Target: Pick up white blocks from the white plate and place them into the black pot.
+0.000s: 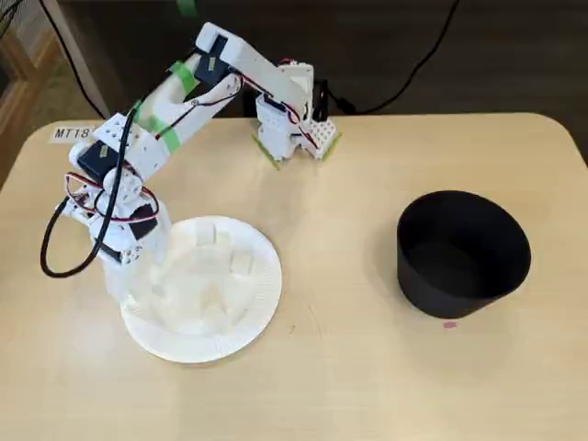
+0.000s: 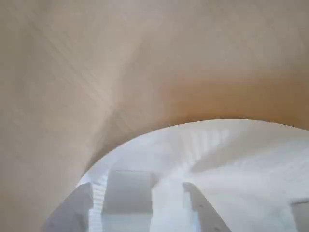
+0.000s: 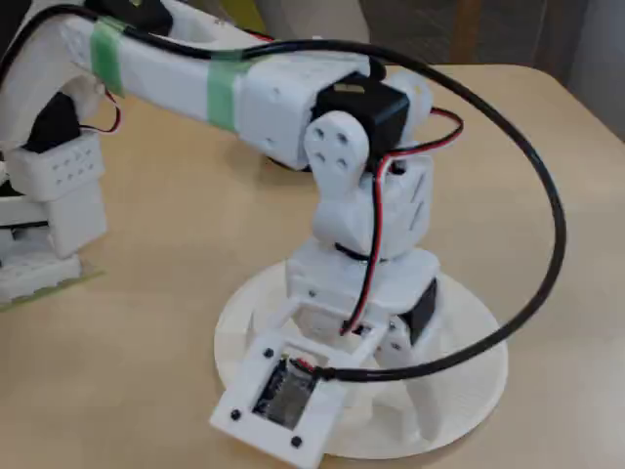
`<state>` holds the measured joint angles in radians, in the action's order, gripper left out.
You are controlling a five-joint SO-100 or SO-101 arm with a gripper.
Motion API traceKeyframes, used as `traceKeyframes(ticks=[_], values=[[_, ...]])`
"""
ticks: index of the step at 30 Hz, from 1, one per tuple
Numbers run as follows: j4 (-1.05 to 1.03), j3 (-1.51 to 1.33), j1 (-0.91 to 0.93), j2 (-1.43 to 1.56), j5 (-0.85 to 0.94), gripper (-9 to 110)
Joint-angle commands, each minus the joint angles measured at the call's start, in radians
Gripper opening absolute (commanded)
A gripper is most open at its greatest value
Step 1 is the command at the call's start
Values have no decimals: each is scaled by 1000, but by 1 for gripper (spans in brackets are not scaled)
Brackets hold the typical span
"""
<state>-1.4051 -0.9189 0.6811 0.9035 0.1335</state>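
Note:
The white plate (image 1: 262, 308) lies at the table's front left in a fixed view, with several small white blocks on it, such as one (image 1: 241, 263) at its right and one (image 1: 213, 318) near the front. My gripper (image 1: 147, 280) is lowered onto the plate's left part. In the wrist view the gripper (image 2: 137, 188) stands open over the plate (image 2: 251, 154), and a shaded block (image 2: 129, 192) sits between its fingers (image 2: 75, 210). The black pot (image 1: 464, 253) stands at the right, apart from the arm. In the other fixed view the wrist hides the blocks on the plate (image 3: 469, 386).
The arm's base (image 1: 294, 129) is clamped at the table's back middle, and a black cable (image 1: 55, 248) loops out left of the wrist. A label (image 1: 72, 133) sits at the back left. A small pink mark (image 1: 449, 323) lies in front of the pot.

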Motion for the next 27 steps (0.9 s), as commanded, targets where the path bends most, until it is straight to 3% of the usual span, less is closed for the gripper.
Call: traceKeyframes(ticks=[1,4,12,17,23,27], values=[[66,43,-12,0,-21,16],[67,98,-23,-55,-14,-2],[8,130,-44,-32,14,-2],[-12,120,-81,161,18,-2],[170,20,-270,580,-69,-2],[512,-468,-520,1011,-184,-2]])
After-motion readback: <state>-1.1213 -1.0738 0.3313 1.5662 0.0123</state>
